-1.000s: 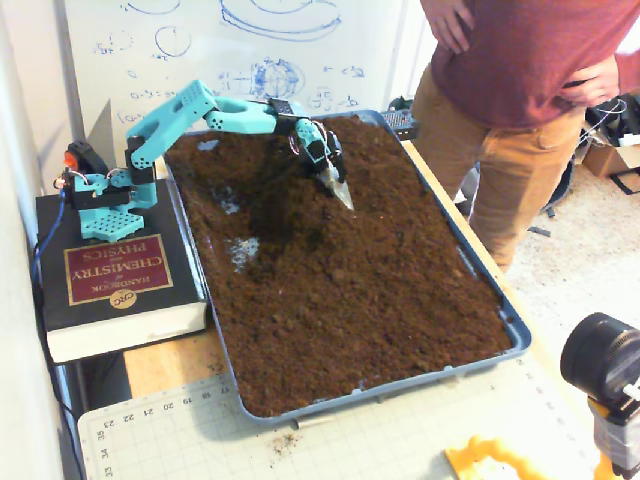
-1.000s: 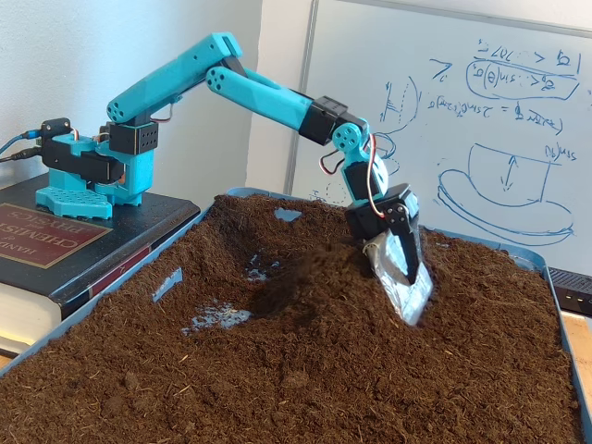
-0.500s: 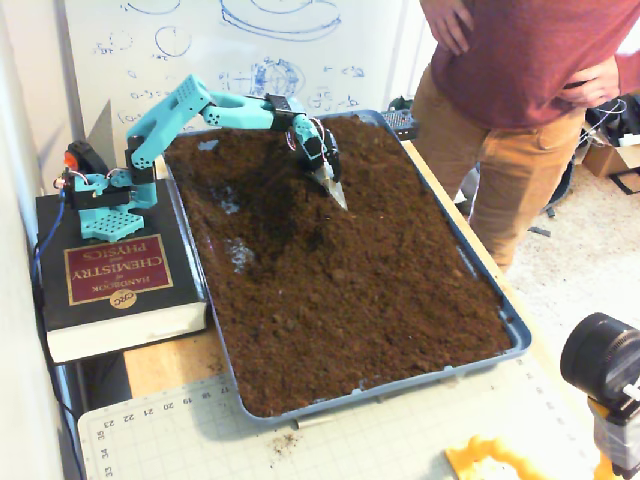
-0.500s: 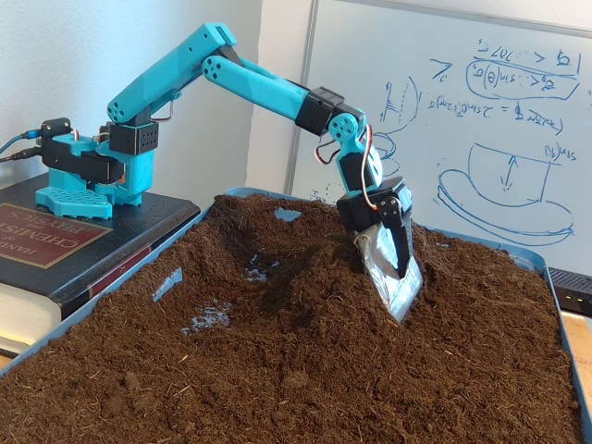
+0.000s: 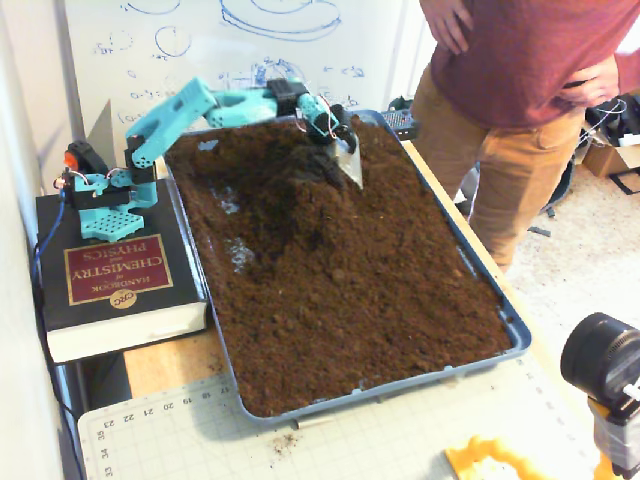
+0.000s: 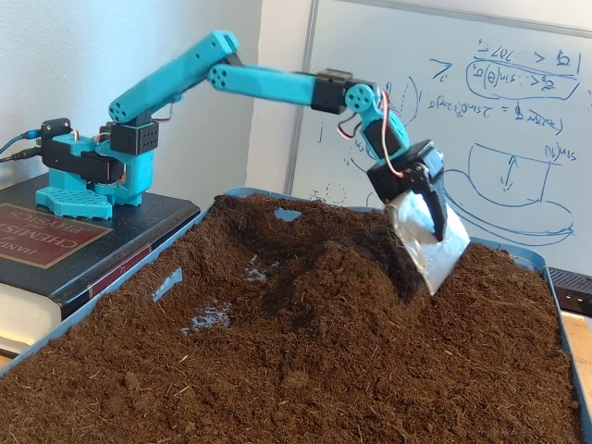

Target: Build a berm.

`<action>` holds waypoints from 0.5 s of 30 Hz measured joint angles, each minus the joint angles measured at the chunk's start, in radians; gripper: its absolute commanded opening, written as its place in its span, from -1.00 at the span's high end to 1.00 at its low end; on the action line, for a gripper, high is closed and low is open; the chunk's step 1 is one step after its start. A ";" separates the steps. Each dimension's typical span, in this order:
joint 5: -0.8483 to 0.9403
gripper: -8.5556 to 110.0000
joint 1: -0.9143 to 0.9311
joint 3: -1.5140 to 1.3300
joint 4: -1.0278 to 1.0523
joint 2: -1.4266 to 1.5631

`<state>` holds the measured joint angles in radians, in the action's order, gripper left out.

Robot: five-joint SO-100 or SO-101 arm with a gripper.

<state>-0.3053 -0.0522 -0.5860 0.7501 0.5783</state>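
The dark-brown crumbly soil berm [image 6: 342, 268] humps just left of the silvery scoop-like end effector [image 6: 430, 242], whose grip state I cannot tell.

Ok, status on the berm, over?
Gripper carrying silver scoop blade, tip at the soil. Berm mounded beside it, mid-tray. Nothing in the way.

My desk [image 5: 165, 365]: wood top, partly bare btwn book and mat. Directly on it: blue tray [image 5: 515, 330] filled w/ brown soil; thick Chemistry & Physics handbook [image 5: 115, 285] just left of tray in the higher fixed view, my arm's base sits on it; gridded cutting mat [image 5: 400, 440] at near edge, tray's front overlaps it.
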 measured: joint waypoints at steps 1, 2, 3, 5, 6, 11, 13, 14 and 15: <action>0.000 0.86 0.000 0.061 0.000 -0.046; 0.008 0.86 -0.002 0.120 0.000 -0.092; 0.028 0.86 -0.003 0.178 0.000 -0.138; 0.066 0.86 -0.009 0.278 0.000 -0.221; 0.087 0.86 -0.011 0.324 0.000 -0.265; 0.201 0.86 -0.011 0.466 0.000 -0.422; 0.239 0.86 -0.011 0.486 0.000 -0.457; 0.258 0.86 -0.012 0.495 0.000 -0.471; 0.262 0.86 -0.012 0.503 0.000 -0.482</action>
<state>-0.0430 -0.0644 -0.0828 0.7501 0.0966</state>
